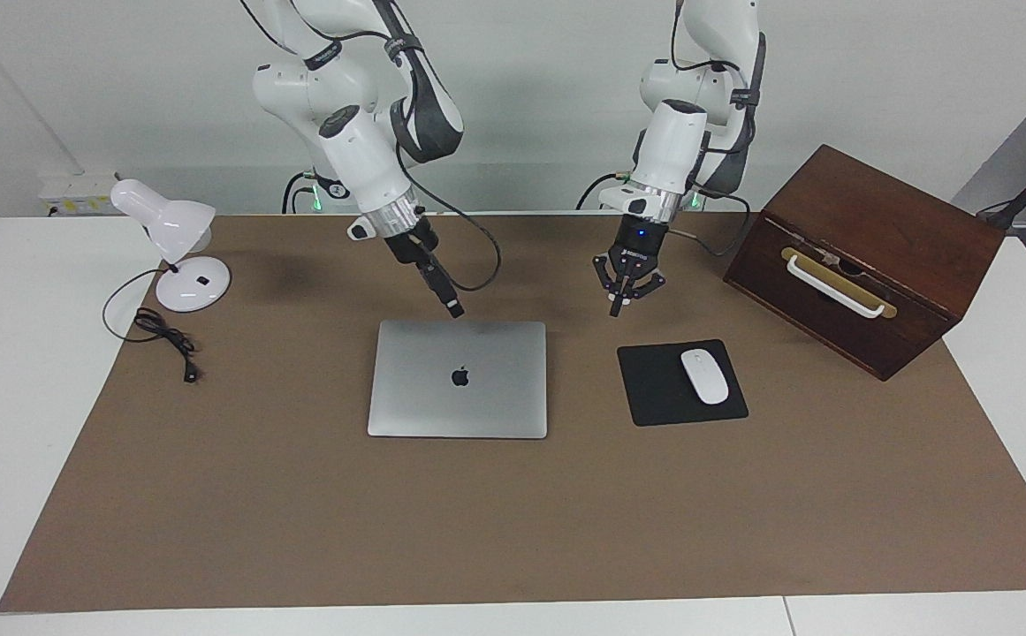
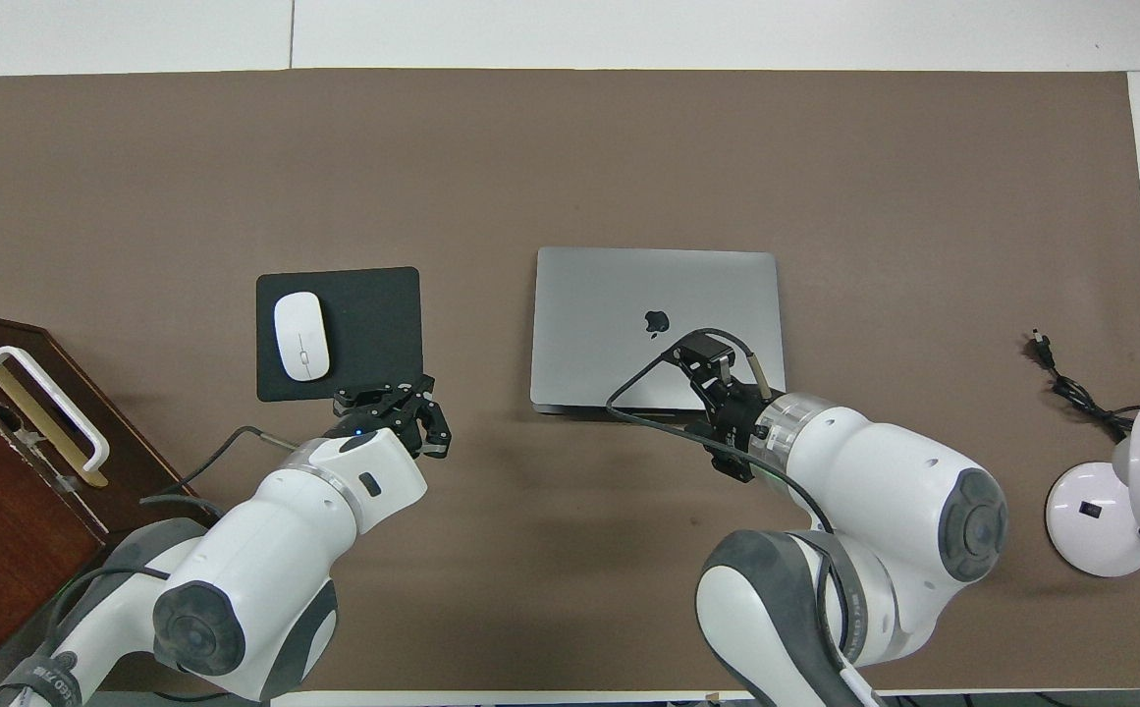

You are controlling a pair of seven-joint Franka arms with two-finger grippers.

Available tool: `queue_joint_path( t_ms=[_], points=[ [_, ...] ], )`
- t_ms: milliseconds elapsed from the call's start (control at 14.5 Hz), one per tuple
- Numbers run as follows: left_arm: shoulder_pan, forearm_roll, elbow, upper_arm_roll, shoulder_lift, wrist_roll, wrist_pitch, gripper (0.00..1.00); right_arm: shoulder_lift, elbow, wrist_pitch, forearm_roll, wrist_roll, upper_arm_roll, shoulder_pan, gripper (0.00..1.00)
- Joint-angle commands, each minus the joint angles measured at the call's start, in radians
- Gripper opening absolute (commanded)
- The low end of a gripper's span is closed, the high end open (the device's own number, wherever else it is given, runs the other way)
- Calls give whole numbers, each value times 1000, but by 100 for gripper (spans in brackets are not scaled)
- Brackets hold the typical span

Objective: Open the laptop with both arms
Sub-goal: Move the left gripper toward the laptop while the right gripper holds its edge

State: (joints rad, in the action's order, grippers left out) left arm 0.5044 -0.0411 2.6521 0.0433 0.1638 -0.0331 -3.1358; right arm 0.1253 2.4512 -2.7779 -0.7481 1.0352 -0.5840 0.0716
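The left gripper (image 1: 616,311), fingertips together and empty, hangs over bare mat between the closed laptop (image 1: 459,378) and the mouse pad (image 1: 680,383), while the right gripper (image 1: 454,310), its opening impossible to judge, hovers over the laptop edge nearest the robots, mid-table.

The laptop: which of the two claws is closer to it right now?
Right. The right gripper hangs just above the laptop, at its edge nearest the robots; the left gripper is off beside it, near the mouse pad.

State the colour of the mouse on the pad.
White, the mouse on a black mouse pad; clearest in the overhead view.
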Motion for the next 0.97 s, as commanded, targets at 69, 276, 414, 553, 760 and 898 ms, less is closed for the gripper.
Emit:
queue_joint_path(
  t_ms=[69,276,414,553,760,898],
  points=[
    [40,7,31,-16,-55,-5,-134,0,-42,37,-138,-65,0,-72,8,100],
    [59,7,35,-16,-63,-5,-150,0,-49,45,-149,-88,-3,-91,11,100],
    [74,9,37,-17,-81,-5,-187,0,-56,54,-152,-89,-7,-91,11,100],
    [94,7,38,-16,-112,-5,-233,0,-64,55,-160,-89,-9,-92,11,100],
    [108,7,67,-16,-144,-7,-318,0,-99,55,-202,-89,-9,-96,11,100],
    [143,7,92,-16,-165,-17,-368,0,-105,55,-207,-89,-9,-102,11,100]
  ],
)
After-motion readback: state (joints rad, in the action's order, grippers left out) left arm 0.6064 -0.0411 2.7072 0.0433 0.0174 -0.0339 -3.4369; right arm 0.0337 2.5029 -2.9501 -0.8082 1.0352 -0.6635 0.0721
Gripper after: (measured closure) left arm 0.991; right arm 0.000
